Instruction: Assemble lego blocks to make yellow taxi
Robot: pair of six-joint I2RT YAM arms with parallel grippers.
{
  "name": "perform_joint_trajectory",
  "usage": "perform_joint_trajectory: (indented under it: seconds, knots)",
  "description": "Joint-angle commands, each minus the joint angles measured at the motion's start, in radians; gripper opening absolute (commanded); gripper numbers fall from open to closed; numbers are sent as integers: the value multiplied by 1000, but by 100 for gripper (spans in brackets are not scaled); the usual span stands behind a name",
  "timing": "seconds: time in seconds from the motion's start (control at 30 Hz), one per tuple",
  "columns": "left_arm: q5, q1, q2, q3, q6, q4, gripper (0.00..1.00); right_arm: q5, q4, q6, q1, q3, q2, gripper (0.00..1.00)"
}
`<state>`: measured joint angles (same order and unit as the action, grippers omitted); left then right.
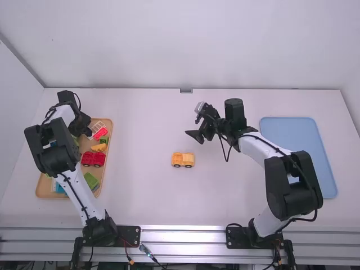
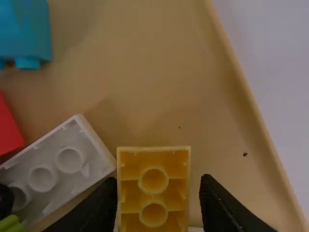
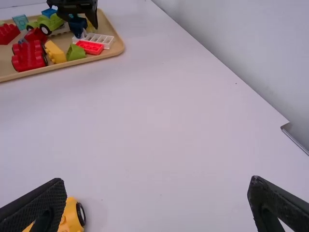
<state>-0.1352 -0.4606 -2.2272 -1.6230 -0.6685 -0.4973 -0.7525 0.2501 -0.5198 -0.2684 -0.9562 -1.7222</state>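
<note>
Left tool (image 1: 83,128) straddles yellow block (image 2: 154,164) crowded by white brick (image 2: 56,167).

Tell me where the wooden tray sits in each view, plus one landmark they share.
High view: the wooden tray is at the far left of the table.
Left wrist view: it fills most of the picture, around the yellow block.
Right wrist view: it is far off, beyond the yellow wheeled piece.
Shared landmark: the tray's rim against the white table.

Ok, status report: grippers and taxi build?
Left gripper open around yellow block, white block close beside it. Right gripper open above table. Yellow wheeled base on table.
</note>
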Motion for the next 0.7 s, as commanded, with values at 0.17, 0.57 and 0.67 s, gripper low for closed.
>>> perform_joint_trajectory:
  seconds: [0.17, 0.57, 0.67]
  knots:
    - [-11, 4, 2, 9, 7, -29, 29, -7, -4, 8, 2, -13, 3, 99]
    - [-3, 5, 2, 9, 5, -46, 41, -8, -12, 7, -3, -13, 3, 99]
    - [-4, 4, 2, 9, 4, -48, 36, -9, -16, 8, 2, -13, 3, 99]
